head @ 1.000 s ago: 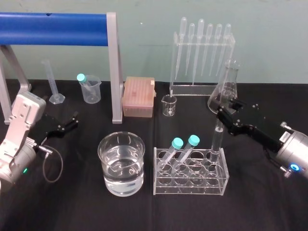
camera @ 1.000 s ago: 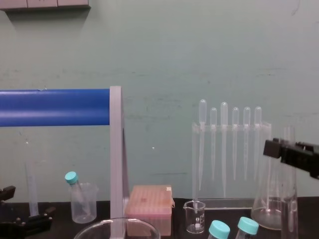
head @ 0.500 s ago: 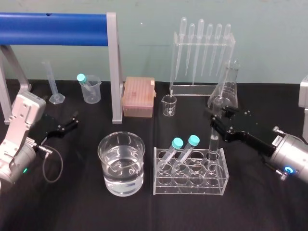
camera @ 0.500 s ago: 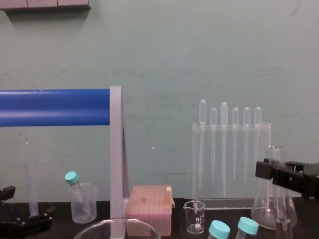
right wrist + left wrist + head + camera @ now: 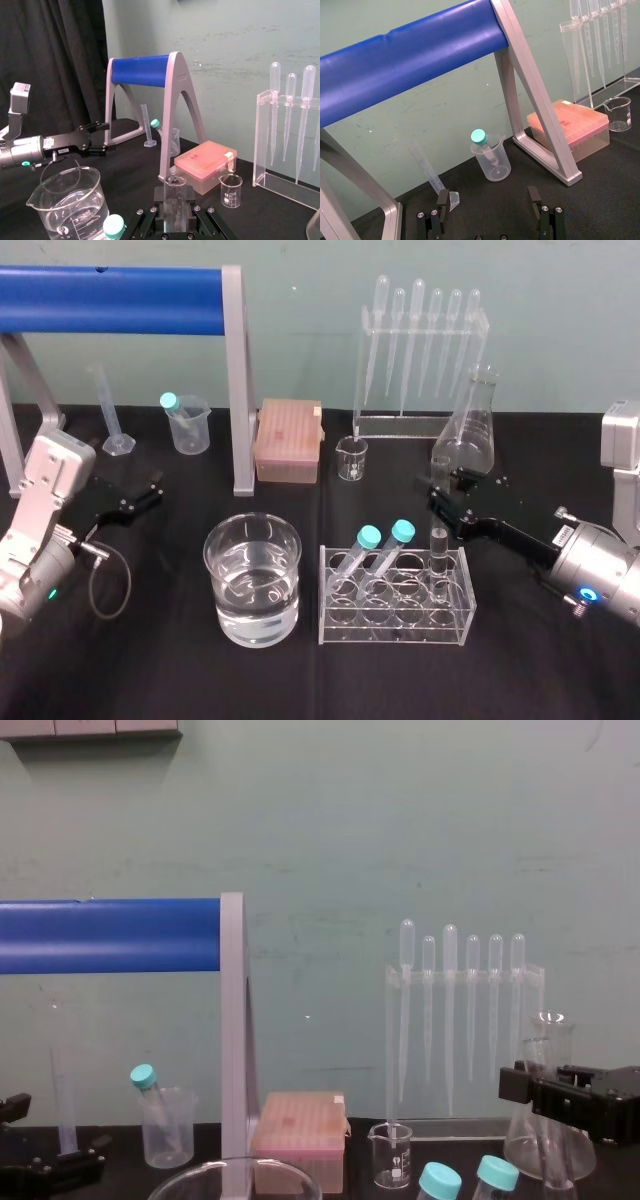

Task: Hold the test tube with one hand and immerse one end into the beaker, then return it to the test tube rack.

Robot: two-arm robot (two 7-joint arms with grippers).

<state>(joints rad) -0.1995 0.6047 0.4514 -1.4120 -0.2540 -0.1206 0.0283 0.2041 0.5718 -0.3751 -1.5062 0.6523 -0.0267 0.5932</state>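
Standing upright in the back right-hand hole of the test tube rack [image 5: 395,628], the test tube [image 5: 438,545] was pinched on its upper part by the fingers of the right gripper [image 5: 441,502], which reached in from the right. Whether its round bottom was resting on the rack's base could not be made out.

That was probably the first risk. If the fingers spread while the tube hung short of the base, it would drop the rest of the way and knock glass against plastic.

The second lay in the withdrawal. Fingers opened too little, or an arm drawn sideways instead of straight back, would likely drag the tube's open rim along. That could lever the light rack over or slide it on the dark surface [image 5: 150,670], and the two teal-capped tubes [image 5: 385,545] leaning in the holes beside it would go with it.

The conical flask [image 5: 468,430] stood just behind the right gripper, so a careless retreat could clip it.

The beaker [image 5: 252,580], part full of water, sat to the rack's left and looked safe unless the rack was shoved that way. The left gripper [image 5: 140,498] lay idle at the far left, fingers spread, well apart from everything.
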